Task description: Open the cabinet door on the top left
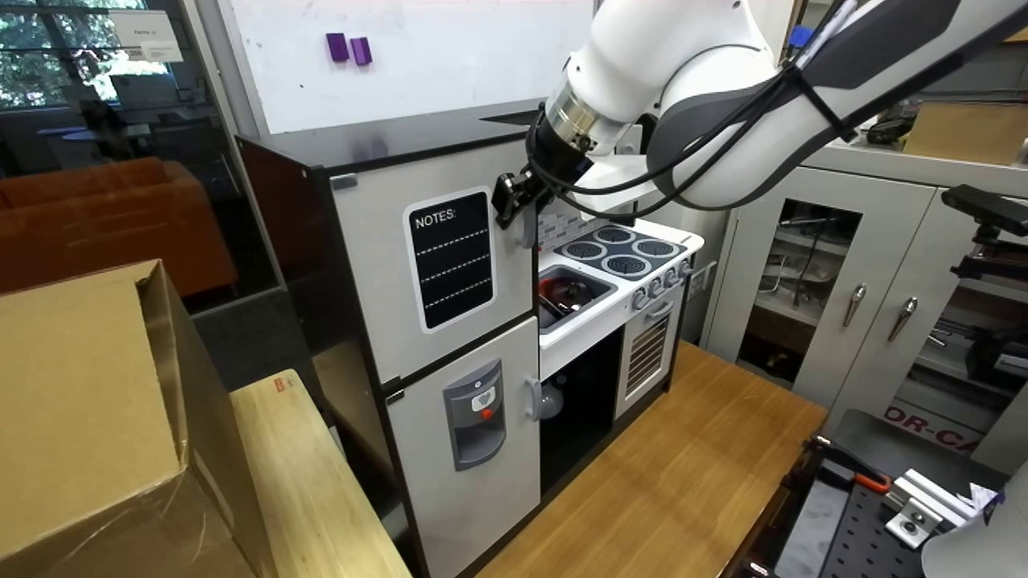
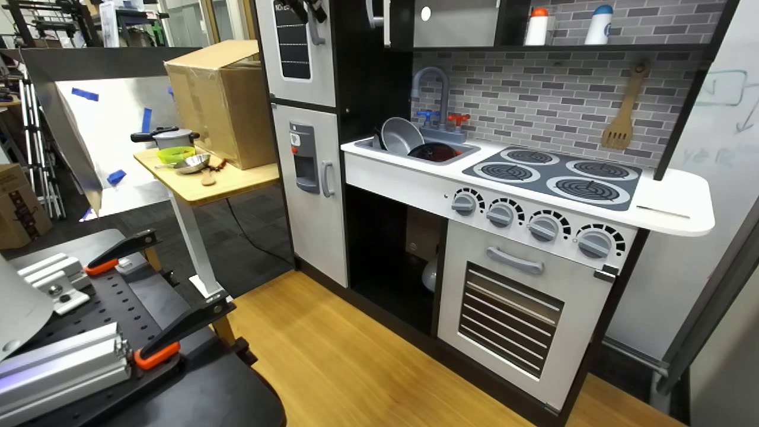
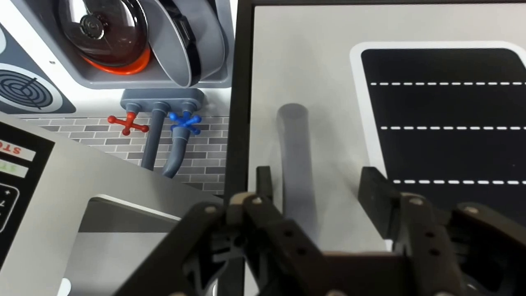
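Observation:
The cabinet door (image 1: 373,273) is the white upper fridge door with the black NOTES panel. It looks shut in both exterior views, and its upper part is cut off in an exterior view (image 2: 323,71). Its vertical grey handle (image 1: 528,230) is near the edge beside the sink. In the wrist view the handle (image 3: 296,156) stands between the fingers, nearer the left one, with gaps on both sides. My gripper (image 3: 317,185) is open around the handle and holds nothing. In an exterior view the gripper (image 1: 514,201) is at the handle's upper part; its tips also show at the top edge (image 2: 308,9).
The lower door with a dispenser (image 1: 418,490) is below. The sink (image 1: 598,301) with pans and the stove (image 1: 622,250) are beside the fridge. In the wrist view a grey microwave front (image 3: 111,181) is close to the left finger. A cardboard box (image 1: 80,385) stands beside the fridge.

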Available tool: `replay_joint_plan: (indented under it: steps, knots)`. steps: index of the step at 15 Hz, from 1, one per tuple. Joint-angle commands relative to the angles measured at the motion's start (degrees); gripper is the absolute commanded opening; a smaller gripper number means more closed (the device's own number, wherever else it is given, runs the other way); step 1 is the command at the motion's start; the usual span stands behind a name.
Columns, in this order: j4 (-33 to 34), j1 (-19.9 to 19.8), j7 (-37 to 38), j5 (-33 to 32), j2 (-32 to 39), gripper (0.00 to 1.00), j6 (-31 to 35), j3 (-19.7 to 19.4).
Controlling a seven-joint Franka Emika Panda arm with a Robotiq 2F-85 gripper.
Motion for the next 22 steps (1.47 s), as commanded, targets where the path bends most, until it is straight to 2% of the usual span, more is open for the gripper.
replay_joint_plan:
  steps: [1, 2, 3, 8, 9, 11, 16, 22]
  knots:
    - [0.6, -0.2, -1.0, -0.2, 0.9, 0.58, 0.6, -0.4]
    - [0.6, -0.1, -1.1, 0.0, 0.8, 0.52, 0.6, -0.5]
    - [0.4, 0.0, -1.2, 0.2, 0.6, 0.35, 0.6, -0.5]
    - [-0.7, 0.1, -1.1, 0.4, -0.5, 0.03, 0.6, -1.4]
    - [-0.9, 0.2, -1.2, 0.5, -0.7, 0.01, 0.5, -1.6]
    - [-1.0, 0.3, -1.4, 0.8, -0.9, 0.05, 0.5, -1.7]
    - [-1.8, 1.0, -1.6, 1.8, -2.0, 0.05, 0.4, -1.9]
    - [-6.7, 5.4, -3.7, 8.2, -7.7, 0.05, 0.1, -2.4]
